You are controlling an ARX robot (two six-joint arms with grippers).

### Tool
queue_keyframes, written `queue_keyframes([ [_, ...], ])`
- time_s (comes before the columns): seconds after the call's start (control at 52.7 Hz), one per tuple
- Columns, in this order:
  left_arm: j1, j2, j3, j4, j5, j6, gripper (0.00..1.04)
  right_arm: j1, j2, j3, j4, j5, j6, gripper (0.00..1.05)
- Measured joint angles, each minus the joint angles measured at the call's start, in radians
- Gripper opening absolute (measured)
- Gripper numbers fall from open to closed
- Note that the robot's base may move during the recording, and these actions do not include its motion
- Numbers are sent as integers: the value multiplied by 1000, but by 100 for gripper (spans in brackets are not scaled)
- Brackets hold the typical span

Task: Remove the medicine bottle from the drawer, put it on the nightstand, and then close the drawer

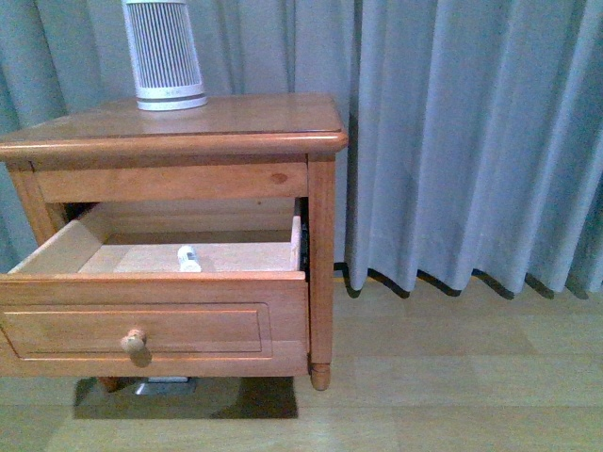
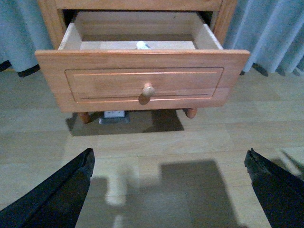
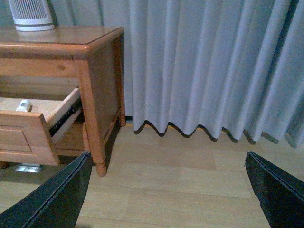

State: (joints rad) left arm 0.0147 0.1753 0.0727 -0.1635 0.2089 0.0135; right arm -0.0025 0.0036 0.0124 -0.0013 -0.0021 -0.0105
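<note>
"Two pincers, and neither has anything in it?"

"Neither. The left pincer (image 2: 168, 164) is spread wide with nothing between its black fingers. The right pincer (image 3: 168, 164) looks the same, wide and empty."

"Where's the medicine bottle (image 1: 188, 258)?"

"In the drawer (image 1: 141, 325), which stands pulled well out. It sits on the drawer floor just behind the front panel, about midway across. I'd say it lies on its side, long axis running front to back, but the panel hides part of it, so I can't swear to that."

"Which arm would you send?"

"The left. Its wrist looks square at the drawer front, with the bottle ahead and above, past the knob (image 2: 147, 91). The right one faces the side corner of the nightstand (image 1: 264, 118) and the curtain (image 3: 204, 66), so it's further off to the side."

"Anything in the way?"

"The front panel itself. The pincer must go up over that lip, then down. The nightstand's top rail overhangs the back of the drawer, though the bottle seems clear of it. On top, the ribbed white device (image 1: 163, 52) takes the rear left, so I'd set the bottle toward the front right."
</note>
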Motion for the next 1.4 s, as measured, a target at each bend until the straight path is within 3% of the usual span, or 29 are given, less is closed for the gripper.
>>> queue_keyframes([
  [0.057,-8,-55,-47,97,-118,-2,89,0,0,0,0,-1,0,98],
  [0.133,-10,-150,-60,156,-202,-8,76,0,0,0,0,2,0,98],
  [0.531,-13,-169,-63,163,-209,-12,2,0,0,0,0,0,0,98],
  [0.949,-13,-169,-63,163,-209,-12,4,0,0,0,0,1,0,98],
  [1.405,-13,-170,-63,163,-206,-11,85,1,0,0,0,6,0,98],
])
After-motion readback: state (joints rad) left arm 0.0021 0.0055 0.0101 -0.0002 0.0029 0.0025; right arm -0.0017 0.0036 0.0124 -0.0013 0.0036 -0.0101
